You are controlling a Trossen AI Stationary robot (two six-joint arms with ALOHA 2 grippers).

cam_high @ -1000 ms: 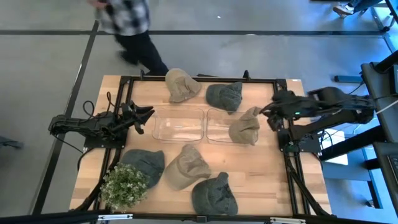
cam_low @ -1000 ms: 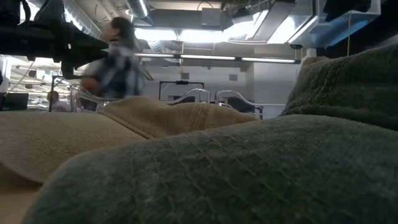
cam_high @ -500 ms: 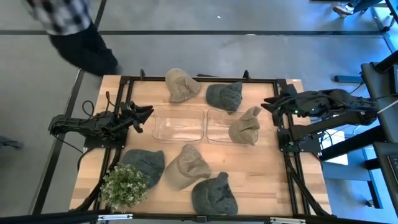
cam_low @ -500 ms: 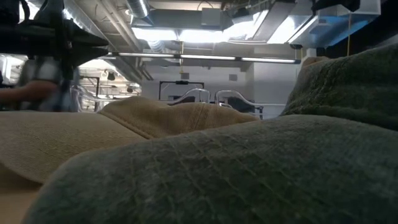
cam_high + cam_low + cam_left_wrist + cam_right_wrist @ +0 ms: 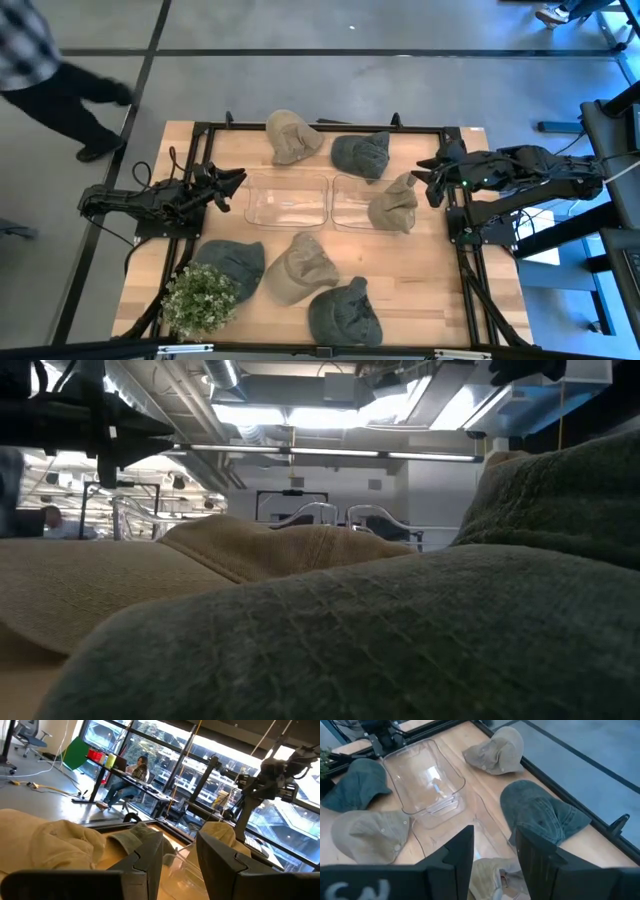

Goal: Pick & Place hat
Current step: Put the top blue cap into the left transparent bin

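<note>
Now, wooden table [image 5: 420, 270] w/ black frame carries six hats, two clear bins and a plant. Left clear bin [image 5: 287, 200] and right clear bin [image 5: 352, 203] sit side by side mid-table. Tan hat [image 5: 393, 204] lies draped over right bin's right rim, partly inside, partly on table. Far side: another tan hat [image 5: 290, 135] at far centre-left, grey hat [image 5: 360, 153] just right of it. Near side: grey hat [image 5: 233, 264] near-left, tan hat [image 5: 300, 267] near-centre, grey hat [image 5: 343, 313] nearest the edge. Potted plant [image 5: 201, 298] at near-left corner, touching the near-left grey hat.

Right arm reaches in from right edge; right gripper [image 5: 432, 185] hovers just right of the draped tan hat, above table. Its fingers [image 5: 460, 852] stand apart, nothing between them. Left gripper [image 5: 232, 183] waits at left edge beside left bin; fingers [image 5: 150, 855] apart too, empty.

Person [image 5: 45, 70] on floor beyond far-left corner.
</note>
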